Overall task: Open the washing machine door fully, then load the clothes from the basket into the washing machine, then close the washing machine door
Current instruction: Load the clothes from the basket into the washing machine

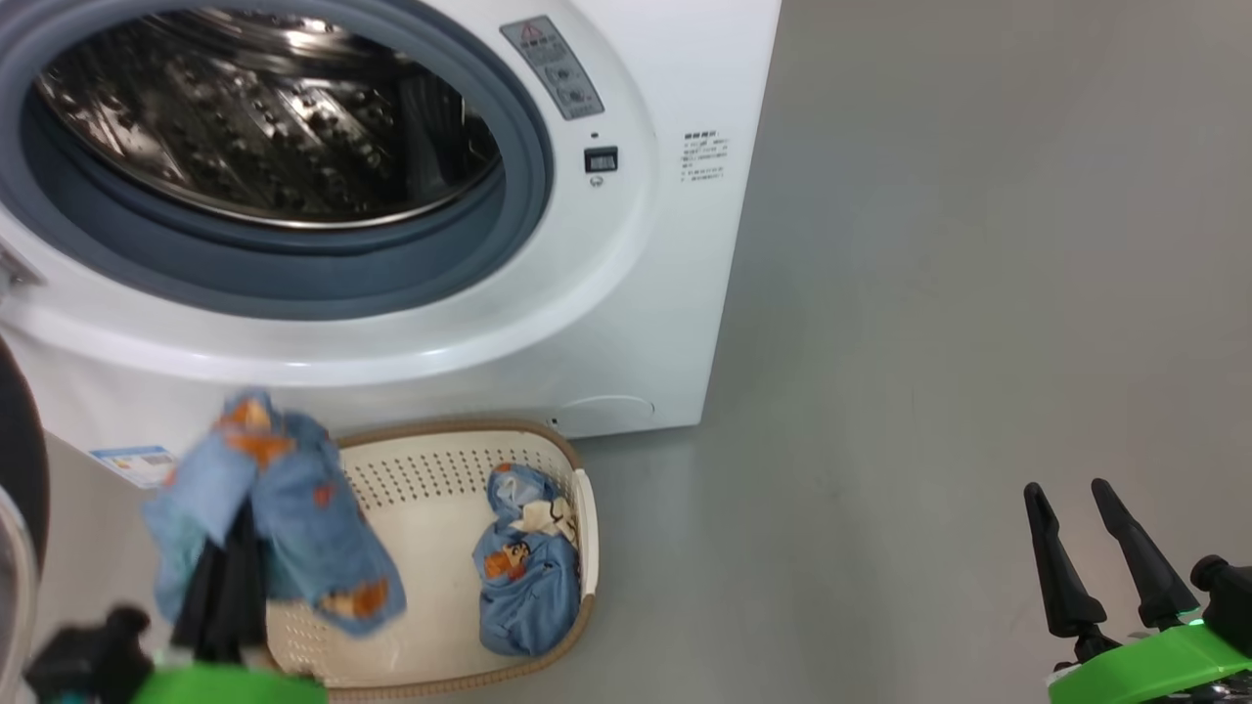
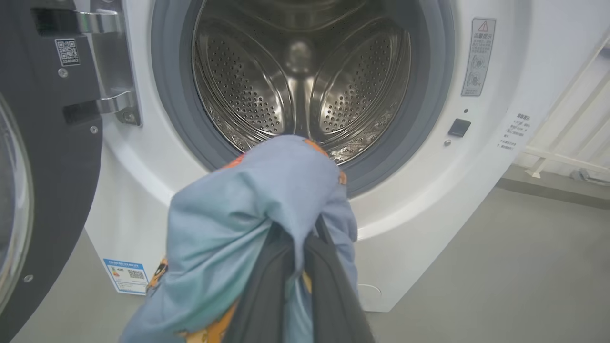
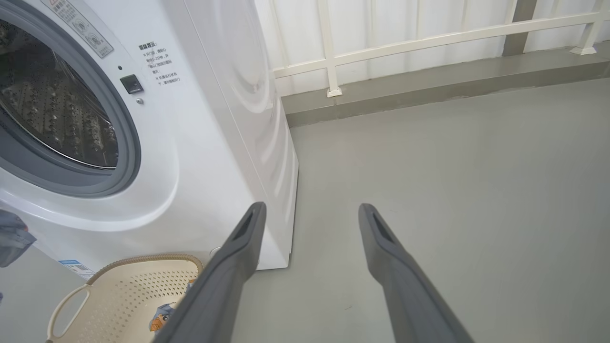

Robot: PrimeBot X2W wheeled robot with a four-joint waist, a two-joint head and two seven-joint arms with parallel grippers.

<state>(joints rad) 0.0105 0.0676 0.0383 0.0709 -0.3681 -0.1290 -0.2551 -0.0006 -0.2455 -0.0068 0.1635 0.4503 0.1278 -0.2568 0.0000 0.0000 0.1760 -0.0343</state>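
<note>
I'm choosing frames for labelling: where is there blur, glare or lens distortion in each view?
Head view: the lifted clothes are motion-blurred, the second bundle in the basket crisp. Left wrist view: bright glints on the drum, those clothes near the lens soft. Right wrist view: sharp throughout, with wide-angle stretch on the washing machine.

Red warning triangle (image 2: 483, 26) on washing machine (image 2: 405, 247) sticker (image 2: 478, 57); QR code (image 2: 67, 51) on door (image 2: 57, 190)

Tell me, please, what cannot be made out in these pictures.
Left gripper: tips buried in the held clothes, left wrist view.
Washing machine door: cut off by the left edge, left wrist view.
Warning label: print too small, head view.
Basket: near-left corner behind held clothes, head view.
</note>
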